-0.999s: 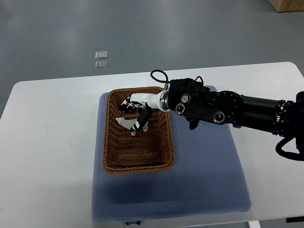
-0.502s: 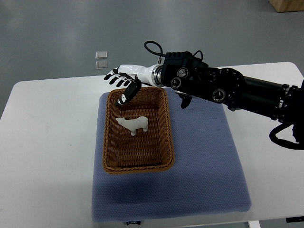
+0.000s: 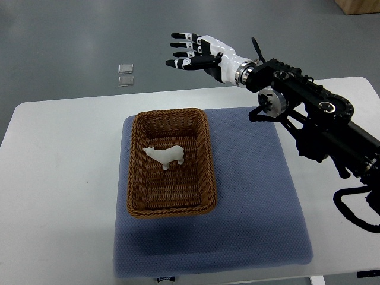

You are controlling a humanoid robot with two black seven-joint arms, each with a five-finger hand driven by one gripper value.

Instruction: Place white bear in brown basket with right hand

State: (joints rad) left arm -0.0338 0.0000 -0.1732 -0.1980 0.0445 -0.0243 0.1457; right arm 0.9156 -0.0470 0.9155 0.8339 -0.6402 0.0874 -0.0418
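Note:
A small white bear (image 3: 165, 155) stands inside the brown wicker basket (image 3: 209, 159), in its upper half, head pointing left. My right hand (image 3: 193, 51) is raised well above and behind the basket, over the far table edge, with its fingers spread and nothing in them. Its black arm (image 3: 314, 116) runs down to the right edge. The left arm does not show.
The basket sits on a blue-grey mat (image 3: 255, 202) on a white table (image 3: 59, 178). Two small clear squares (image 3: 126, 74) lie on the grey floor beyond the table. A wooden box corner (image 3: 359, 6) shows at the top right.
My right hand let go of the white bear inside the basket, then lifted out and swung up and to the right. The bear stays standing in the basket.

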